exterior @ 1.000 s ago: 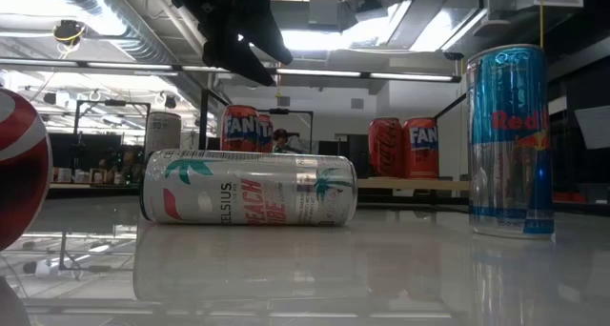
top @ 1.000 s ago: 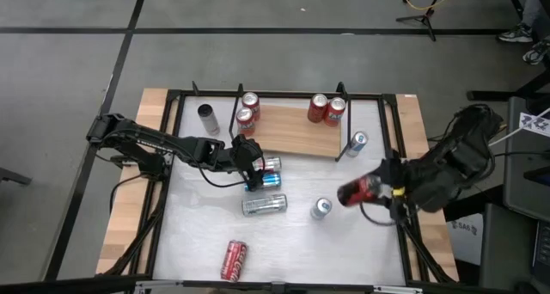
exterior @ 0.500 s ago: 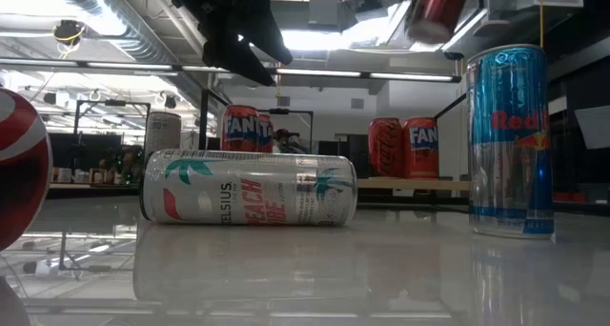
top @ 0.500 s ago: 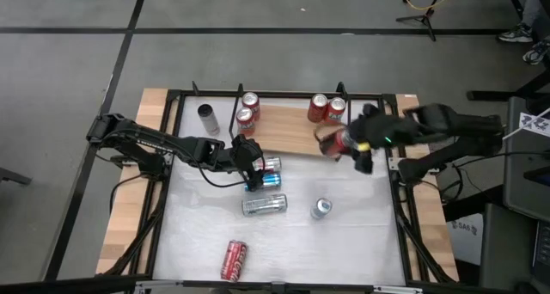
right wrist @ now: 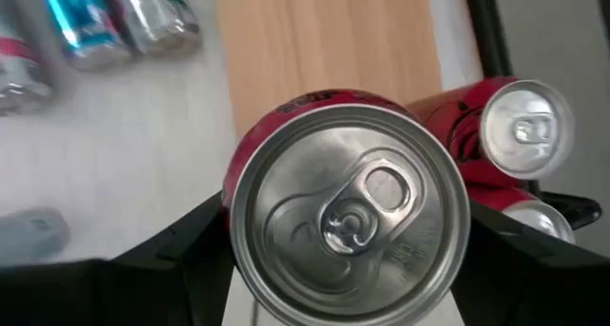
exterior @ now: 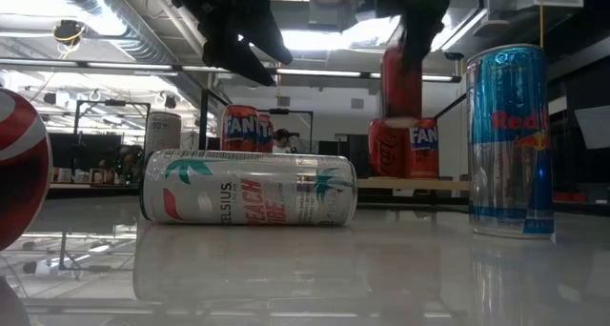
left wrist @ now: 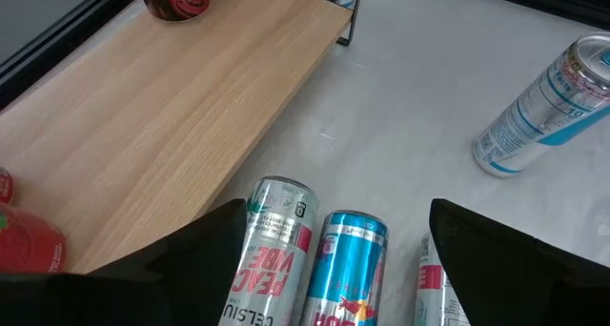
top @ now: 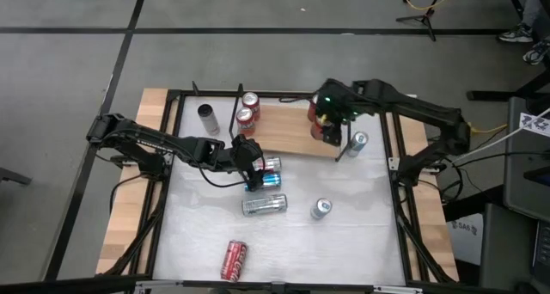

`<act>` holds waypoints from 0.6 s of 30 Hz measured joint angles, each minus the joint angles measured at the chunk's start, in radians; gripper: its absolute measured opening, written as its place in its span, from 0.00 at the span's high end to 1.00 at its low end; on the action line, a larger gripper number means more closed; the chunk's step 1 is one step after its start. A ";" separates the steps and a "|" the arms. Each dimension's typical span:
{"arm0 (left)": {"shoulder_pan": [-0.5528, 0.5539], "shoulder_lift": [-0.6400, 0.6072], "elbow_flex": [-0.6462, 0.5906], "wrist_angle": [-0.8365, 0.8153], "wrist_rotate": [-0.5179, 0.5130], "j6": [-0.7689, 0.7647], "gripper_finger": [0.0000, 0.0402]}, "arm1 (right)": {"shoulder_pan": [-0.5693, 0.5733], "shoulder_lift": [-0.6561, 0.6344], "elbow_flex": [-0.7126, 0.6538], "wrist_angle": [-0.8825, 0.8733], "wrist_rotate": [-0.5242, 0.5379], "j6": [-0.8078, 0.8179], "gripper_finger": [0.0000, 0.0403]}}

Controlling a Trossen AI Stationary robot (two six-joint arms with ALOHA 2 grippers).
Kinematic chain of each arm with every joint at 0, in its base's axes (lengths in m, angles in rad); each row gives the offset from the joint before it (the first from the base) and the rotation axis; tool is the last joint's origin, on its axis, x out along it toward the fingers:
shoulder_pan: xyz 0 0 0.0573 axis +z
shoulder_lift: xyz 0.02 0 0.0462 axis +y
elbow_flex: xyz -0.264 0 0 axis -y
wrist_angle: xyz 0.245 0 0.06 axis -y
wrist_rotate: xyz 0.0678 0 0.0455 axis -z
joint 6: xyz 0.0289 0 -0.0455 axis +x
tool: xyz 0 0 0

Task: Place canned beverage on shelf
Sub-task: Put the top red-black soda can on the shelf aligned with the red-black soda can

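The shelf (top: pixel 288 132) is a light wooden board at the table's far side. Two orange cans (top: pixel 247 109) stand on its left end and a red can and an orange can on its right end. My right gripper (top: pixel 329 127) hangs over the right end, shut on a red canned beverage (exterior: pixel 402 86) that is above those cans. My left gripper (top: pixel 255 167) hovers open, well above two cans (left wrist: pixel 315 264) lying side by side in front of the shelf. Its fingers stay above them without touching. My right gripper pinches the red can between its two fingers, on opposite sides of the can's wall just below the top rim (right wrist: pixel 236 178). The fingers come from above, slanting down. The can hangs upright, lid up, lifted clear of the shelf beside the two standing cans (right wrist: pixel 515 126).
On the white tabletop lie a Celsius can (top: pixel 264 205) and a red can (top: pixel 234 260). A Red Bull can (top: pixel 320 209) stands to the right. A dark can (top: pixel 207 116) stands left of the shelf, a blue one (top: pixel 357 141) right of it. Black frame rods (top: pixel 176 139) border the table.
My right gripper has swung from the table's right edge toward the far side and leftward, coming down over the shelf's right end. The red can in it has gone from tilted to upright. My left arm has kept still.
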 joint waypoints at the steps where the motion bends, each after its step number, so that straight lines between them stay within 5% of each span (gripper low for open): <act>1: 0.000 0.000 0.000 0.000 0.000 0.000 0.20 | -0.012 0.019 0.000 0.002 -0.006 -0.010 0.29; 13: -0.011 0.000 0.000 0.000 0.000 0.000 0.20 | -0.061 0.116 -0.003 0.091 -0.010 -0.037 0.29; 18: -0.024 0.000 0.000 0.000 0.000 0.000 0.20 | -0.060 0.093 -0.106 0.128 -0.021 -0.057 0.29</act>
